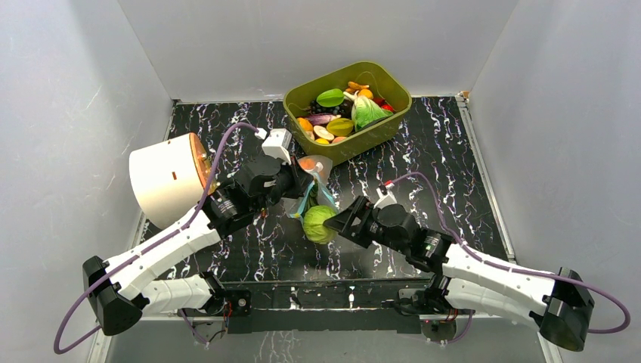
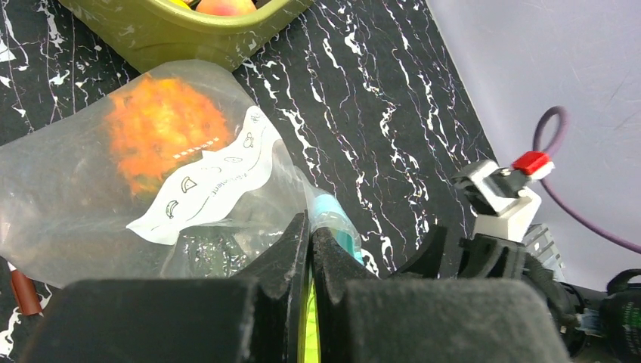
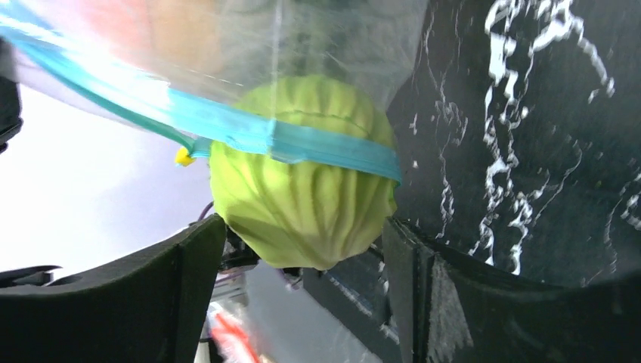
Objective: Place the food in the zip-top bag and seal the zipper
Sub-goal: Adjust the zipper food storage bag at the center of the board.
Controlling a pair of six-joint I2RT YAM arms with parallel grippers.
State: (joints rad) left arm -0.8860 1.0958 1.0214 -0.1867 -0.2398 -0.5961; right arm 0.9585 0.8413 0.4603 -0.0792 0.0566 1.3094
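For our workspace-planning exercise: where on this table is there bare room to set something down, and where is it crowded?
Bare marbled table lies right of the olive tub; also between the tub and the white drum, at the far left. Crowded: the middle, around the zip-top bag and cabbage.

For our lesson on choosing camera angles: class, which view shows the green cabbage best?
Right wrist: the cabbage fills the frame between the fingers of the right gripper, the zipper across it. Top external shows it as a small green ball; left wrist, only a green sliver.
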